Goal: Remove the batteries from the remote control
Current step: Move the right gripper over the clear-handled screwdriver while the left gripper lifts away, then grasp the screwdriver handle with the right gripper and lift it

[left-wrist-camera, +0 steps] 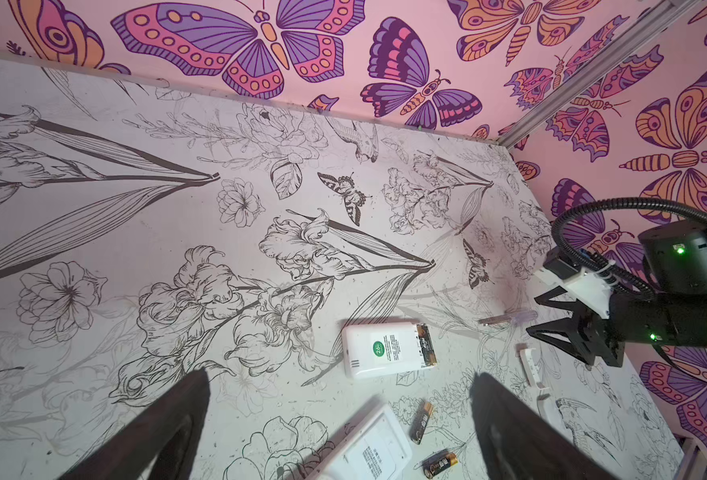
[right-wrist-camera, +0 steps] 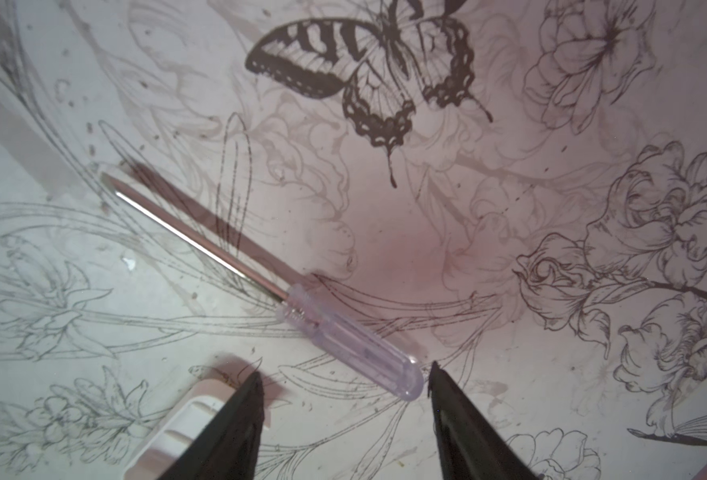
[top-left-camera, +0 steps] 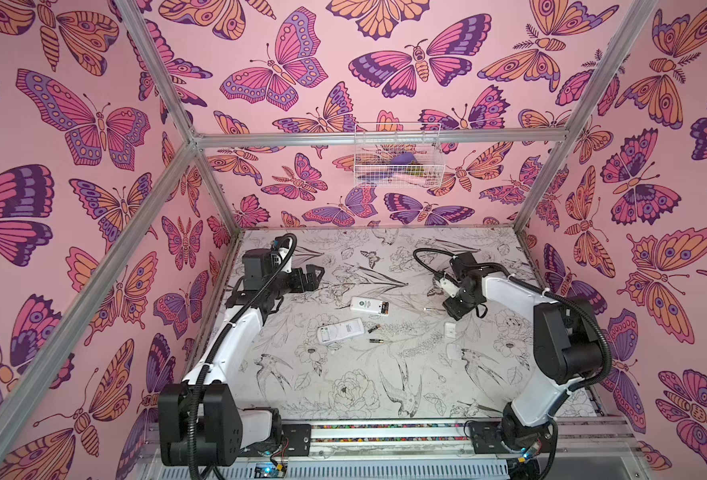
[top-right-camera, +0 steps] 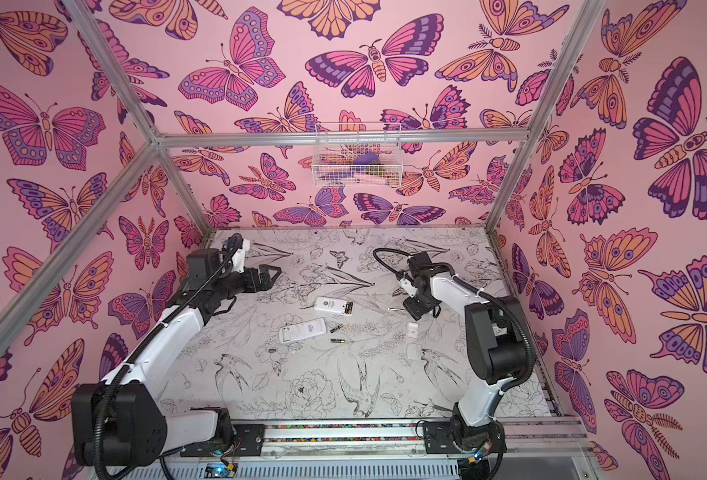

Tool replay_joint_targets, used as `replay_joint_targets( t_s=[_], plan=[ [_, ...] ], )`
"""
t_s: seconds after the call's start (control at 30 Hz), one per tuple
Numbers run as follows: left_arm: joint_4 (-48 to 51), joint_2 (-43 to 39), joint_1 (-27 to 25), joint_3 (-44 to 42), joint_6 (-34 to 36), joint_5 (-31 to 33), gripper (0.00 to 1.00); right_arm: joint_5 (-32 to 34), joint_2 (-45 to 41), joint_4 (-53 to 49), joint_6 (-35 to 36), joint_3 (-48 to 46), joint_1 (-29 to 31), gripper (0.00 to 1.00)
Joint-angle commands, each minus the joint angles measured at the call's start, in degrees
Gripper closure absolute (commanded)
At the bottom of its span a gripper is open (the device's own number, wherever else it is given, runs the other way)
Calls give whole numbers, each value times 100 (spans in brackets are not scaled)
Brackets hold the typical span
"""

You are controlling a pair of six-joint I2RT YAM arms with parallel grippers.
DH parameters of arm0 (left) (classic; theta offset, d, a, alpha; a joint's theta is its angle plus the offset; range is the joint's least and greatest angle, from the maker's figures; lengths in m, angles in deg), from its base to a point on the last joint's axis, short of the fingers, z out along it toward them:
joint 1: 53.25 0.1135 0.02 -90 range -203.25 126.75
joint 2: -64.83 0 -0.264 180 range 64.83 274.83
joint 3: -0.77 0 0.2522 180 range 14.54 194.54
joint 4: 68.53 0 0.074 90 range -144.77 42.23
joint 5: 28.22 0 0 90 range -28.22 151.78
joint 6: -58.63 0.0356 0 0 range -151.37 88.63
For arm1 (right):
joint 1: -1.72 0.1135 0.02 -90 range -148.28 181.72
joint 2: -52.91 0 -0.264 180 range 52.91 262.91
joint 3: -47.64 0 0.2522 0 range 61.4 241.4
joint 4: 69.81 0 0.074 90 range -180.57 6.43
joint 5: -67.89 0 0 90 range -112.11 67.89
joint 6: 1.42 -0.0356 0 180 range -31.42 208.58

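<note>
on a flower-printed table [top-left-camera: 285, 399] inside a butterfly-papered booth, 2 white remotes lie back side up near the middle. the near remote [top-left-camera: 340, 330] has its battery bay uncovered and, as far as can be seen, empty. 2 loose batteries [top-left-camera: 372, 328], black with gold ends, lie on the table just beside its right end, apart from each other. the far remote [top-left-camera: 367, 304] is also uncovered, but at least 1 seated battery [left-wrist-camera: 425, 345] shows in its bay; whether a 2nd lies beside it cannot be told. 2 white covers [top-left-camera: 450, 330] rest off to the right, well clear of both remotes.

the left claw [top-left-camera: 317, 275] hangs above the far left of the table with its jaws spread wide and nothing in them. the right claw [right-wrist-camera: 343, 372] is low over a clear-handled screwdriver [right-wrist-camera: 343, 336], jaws apart, with the handle's end lying between the tips but not pinched.

by this reading the task is about half done: 1 remote looks emptied, and the far remote's bay has yet to be cleared, likely by prying with the screwdriver.
</note>
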Motion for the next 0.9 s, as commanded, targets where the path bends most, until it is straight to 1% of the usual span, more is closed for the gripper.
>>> replay_joint_targets(
  t_s=[0.0,0.13,0.23,0.33,0.47,0.57,0.7,0.77,0.87],
  plan=[
    [-110,-63,62,-144,88,-66,0,69,238,48,131,166,-82,37],
    [-89,-64,93,-93,53,-112,0,-48,382,-34,154,236,-87,41],
    [-158,-62,89,-167,85,-73,0,4,458,82,145,191,-90,45],
    [-130,-64,104,-123,92,-124,0,-35,539,-38,125,173,-86,48],
    [-185,-45,109,-170,150,-70,0,99,659,-13,121,155,-82,52],
    [-161,-48,125,-140,150,-149,0,-31,736,-198,99,269,-86,62],
    [-194,-56,126,-178,196,-141,0,9,707,-132,151,196,-79,67],
    [-189,-59,134,-157,199,-173,0,-101,676,-156,129,214,-75,69],
    [-152,-59,152,-128,219,-162,0,-209,519,-126,183,98,-69,77]
  ],
)
